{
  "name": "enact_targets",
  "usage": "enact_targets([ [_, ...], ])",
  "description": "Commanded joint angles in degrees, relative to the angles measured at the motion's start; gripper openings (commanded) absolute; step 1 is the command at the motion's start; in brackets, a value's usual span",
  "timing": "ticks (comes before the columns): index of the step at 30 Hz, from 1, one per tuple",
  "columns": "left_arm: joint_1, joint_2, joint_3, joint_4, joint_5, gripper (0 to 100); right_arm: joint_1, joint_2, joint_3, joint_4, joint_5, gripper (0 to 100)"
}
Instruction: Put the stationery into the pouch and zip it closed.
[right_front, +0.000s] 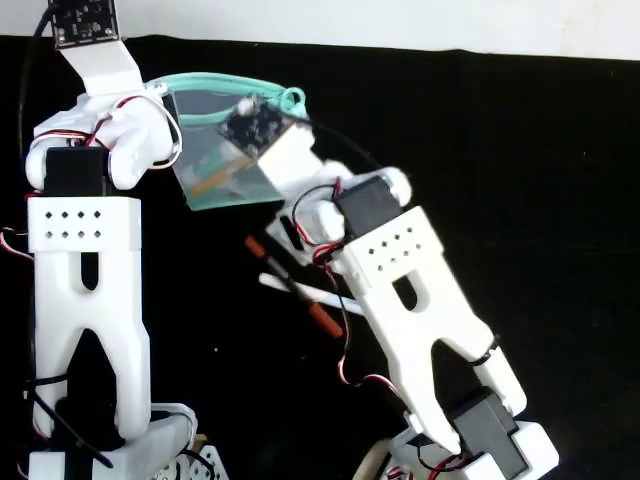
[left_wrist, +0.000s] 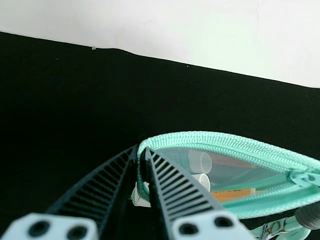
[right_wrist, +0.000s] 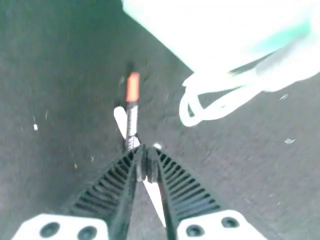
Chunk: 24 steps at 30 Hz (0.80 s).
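Upper centre of the high view, the pouch (right_front: 235, 190) lies unzipped with some stationery (left_wrist: 200, 161) inside, its rim pinched by the left gripper (left_wrist: 143, 160). Just below it, the right gripper (right_wrist: 145, 162) looks pressed together above the orange-tipped pen (right_wrist: 132, 107), which crosses a white pen (right_wrist: 120, 120) on the table (right_front: 520, 200). By my judgement both have yet to go in, then the zipping.

No text, number, label or sign can be read anywhere. A thin line of dark print runs along the tan stick (left_wrist: 232, 192) inside the mint-green mesh zip pouch (left_wrist: 225, 142), but it is too small to make out.
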Motion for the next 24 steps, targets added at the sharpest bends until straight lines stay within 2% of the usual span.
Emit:
enact_targets([
  [1, 0.75, 0.92, 1.19, -0.18, 0.35, 1, 0.48, -2.59, -8.04, 2.51, -0.53, 0.8],
  [4, 0.75, 0.92, 1.19, -0.18, 0.35, 1, 0.40, -2.59, -8.48, 4.26, -0.53, 0.8],
  [8, 0.75, 0.92, 1.19, -0.18, 0.35, 1, -0.13, -2.59, -1.54, 4.00, -0.53, 0.8],
  [17, 0.75, 0.92, 1.19, -0.18, 0.35, 1, -5.32, -2.59, 9.71, 3.91, -0.44, 1.2],
  [24, 0.75, 0.92, 1.19, -0.18, 0.35, 1, -5.49, -2.59, 19.47, -1.89, -0.09, 1.3],
])
